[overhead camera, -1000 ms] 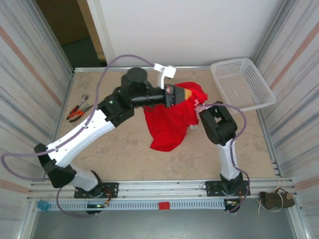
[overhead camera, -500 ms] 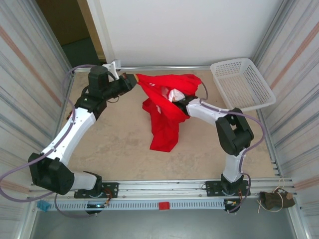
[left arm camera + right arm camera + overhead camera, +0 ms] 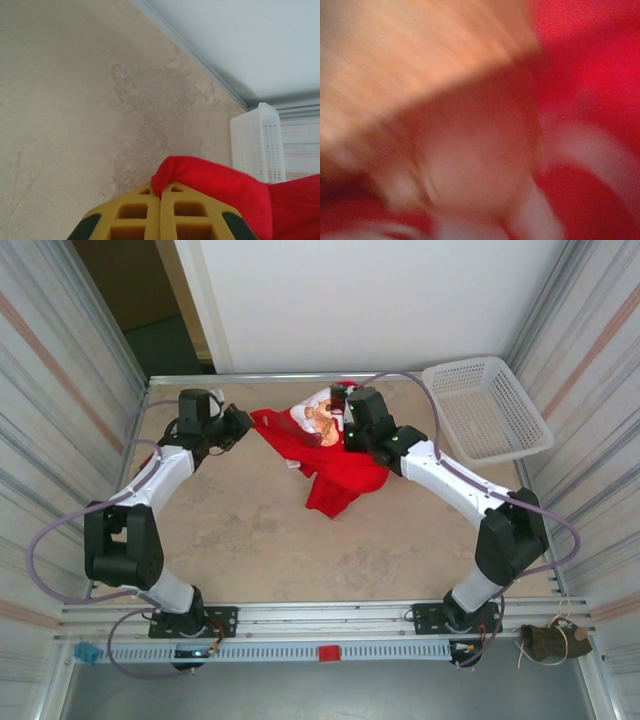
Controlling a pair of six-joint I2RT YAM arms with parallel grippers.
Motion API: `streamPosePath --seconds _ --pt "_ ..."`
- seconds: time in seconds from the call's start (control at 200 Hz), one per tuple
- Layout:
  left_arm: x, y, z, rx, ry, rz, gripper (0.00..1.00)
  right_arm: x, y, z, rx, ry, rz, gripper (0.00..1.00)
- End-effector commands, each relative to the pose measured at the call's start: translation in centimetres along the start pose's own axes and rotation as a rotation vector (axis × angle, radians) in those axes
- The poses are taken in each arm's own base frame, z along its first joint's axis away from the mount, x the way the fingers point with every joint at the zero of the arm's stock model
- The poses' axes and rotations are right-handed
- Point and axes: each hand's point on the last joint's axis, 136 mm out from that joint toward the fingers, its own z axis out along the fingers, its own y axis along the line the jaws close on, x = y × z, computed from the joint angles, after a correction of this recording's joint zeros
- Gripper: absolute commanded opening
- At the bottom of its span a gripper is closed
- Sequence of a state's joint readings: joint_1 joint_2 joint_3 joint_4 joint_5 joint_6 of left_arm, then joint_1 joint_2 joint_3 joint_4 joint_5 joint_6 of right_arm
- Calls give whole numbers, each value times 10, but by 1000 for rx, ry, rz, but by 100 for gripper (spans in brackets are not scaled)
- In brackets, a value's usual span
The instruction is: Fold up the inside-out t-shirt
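The left gripper [image 3: 161, 193] is clamped tight on a fold of the bright red cloth t-shirt [image 3: 345, 475]. Whether the right gripper [image 3: 338, 420] grips it cannot be told.

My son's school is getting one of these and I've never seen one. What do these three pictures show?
Two robot arms are bolted at the near edge of a table, each ending in a two-finger claw. One picture comes from a fixed camera above and behind them; the other two from cameras on the wrists. On the table are a red t-shirt and a white mesh basket. The left claw is shut on a fold of the shirt. The right claw is over the shirt at its pale print, but whether it grips the cloth cannot be told; its wrist picture is blurred.
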State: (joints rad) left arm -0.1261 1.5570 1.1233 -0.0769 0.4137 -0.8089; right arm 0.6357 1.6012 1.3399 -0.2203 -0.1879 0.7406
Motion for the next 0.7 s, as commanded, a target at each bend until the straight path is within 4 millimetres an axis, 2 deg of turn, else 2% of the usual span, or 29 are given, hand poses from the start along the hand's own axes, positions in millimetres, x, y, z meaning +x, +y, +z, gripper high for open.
streamPosePath --seconds 0.0,0.03,0.11,0.19,0.276,0.346,0.426,0.546,0.636,0.696 --pt "-7 -3 -1 5 -8 35 0 -19 32 -28 -71 -61 -62 0" --pt "-6 -1 0 -4 0 49 9 -23 33 -31 -76 -71 -62 0" --pt "-5 1 -4 -29 12 91 46 -35 41 -40 -97 -95 -60 0" --pt "-5 0 -14 -48 2 139 62 -50 51 -50 -110 -131 -68 0" --pt "-4 -5 -30 -47 -9 179 69 -65 59 -63 -95 -162 -89 0" --pt "-1 -21 -51 -14 -34 214 70 -75 59 -70 -50 -186 -113 0" --pt "7 -57 -77 63 -83 269 75 -80 56 -73 -13 -203 -126 0" --pt "35 -123 -107 209 -113 393 78 -81 48 -70 89 -223 -177 0" --pt "60 -163 -116 302 -114 485 80 -82 43 -65 129 -231 -186 0" --pt "75 -183 -113 361 -98 533 81 -81 41 -61 153 -229 -192 0"
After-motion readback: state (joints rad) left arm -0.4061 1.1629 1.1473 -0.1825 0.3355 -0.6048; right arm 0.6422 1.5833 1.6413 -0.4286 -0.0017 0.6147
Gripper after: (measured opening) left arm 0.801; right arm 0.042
